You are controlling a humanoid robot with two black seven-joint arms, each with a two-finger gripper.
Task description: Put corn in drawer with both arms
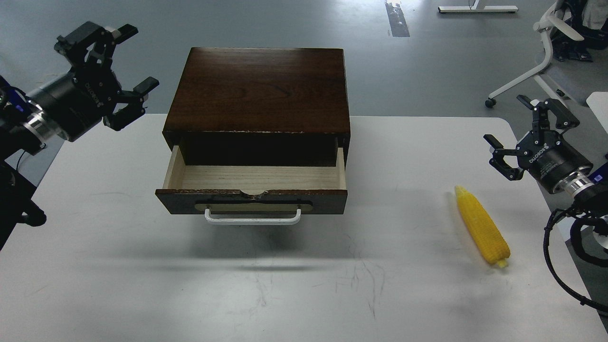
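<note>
Drawer [251, 178] pulled out of cabinet [259, 90], light interior showing. Corn [481, 227] flat on white table [304, 285], well right of drawer. Left gripper [124, 76] and right gripper [517, 135] both spread wide, holding nothing, raised off table

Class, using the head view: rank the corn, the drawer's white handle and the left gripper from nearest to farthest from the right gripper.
1. corn, just below the right gripper, table's right side.
2. white handle, centre, on the open drawer front.
3. left gripper, far left.
</note>
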